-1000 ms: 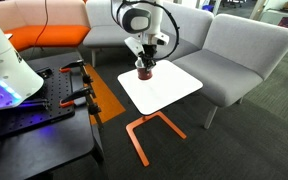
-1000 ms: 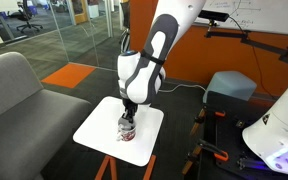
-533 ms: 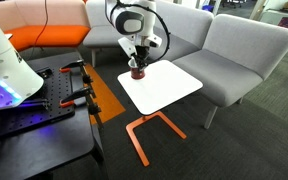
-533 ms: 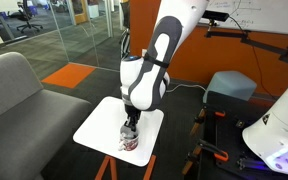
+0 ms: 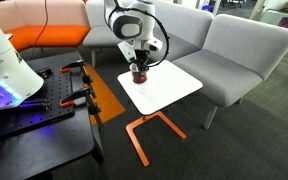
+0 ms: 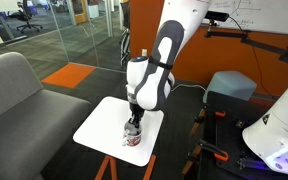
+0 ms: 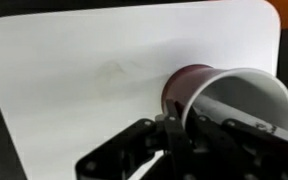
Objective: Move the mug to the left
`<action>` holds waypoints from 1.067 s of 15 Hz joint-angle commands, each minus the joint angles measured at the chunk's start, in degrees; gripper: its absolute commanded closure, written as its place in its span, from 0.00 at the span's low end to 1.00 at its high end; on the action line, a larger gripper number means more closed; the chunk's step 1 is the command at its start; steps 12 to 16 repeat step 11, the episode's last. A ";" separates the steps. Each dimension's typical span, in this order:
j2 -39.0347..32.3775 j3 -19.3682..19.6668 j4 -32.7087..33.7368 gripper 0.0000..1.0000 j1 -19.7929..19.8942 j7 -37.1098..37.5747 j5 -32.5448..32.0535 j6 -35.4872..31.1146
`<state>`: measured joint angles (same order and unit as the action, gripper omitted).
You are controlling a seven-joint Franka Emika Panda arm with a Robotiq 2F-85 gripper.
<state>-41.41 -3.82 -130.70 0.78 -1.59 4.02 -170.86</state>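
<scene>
Looking at an exterior view, I find my gripper point(image 5: 139, 65) coming straight down over the mug point(image 5: 139, 74), which sits close to the table point(image 5: 172, 92) edge on the side nearest my base. From here the mug is too small for me to read how the jaws stand. In an exterior view from the opposite side, the mug point(image 6: 132, 137) is near the table point(image 6: 96, 135) edge that faces my base, with the gripper point(image 6: 133, 124) directly above and touching its top. I cannot tell whether its base rests on the white top or hangs just clear. In the wrist view the mug point(image 7: 189, 85) fills the right side, dark red wall outside and pale inside, close to the rounded corner of the table point(image 7: 74, 80). My gripper point(image 7: 184, 135) looks pinched on the rim, apparently one finger inside the mouth and one against the outer wall, though the blur hides the exact contact. I judge the mug light, rigid and smooth, so a rim pinch could let it swing or slip. It may chip if it drops, and the table edge is near. A firm hold on the wall just below the lip seems the sensible place.
</scene>
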 commanded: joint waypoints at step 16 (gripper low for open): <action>21.25 -6.49 -2.39 0.00 7.60 -4.83 11.63 23.81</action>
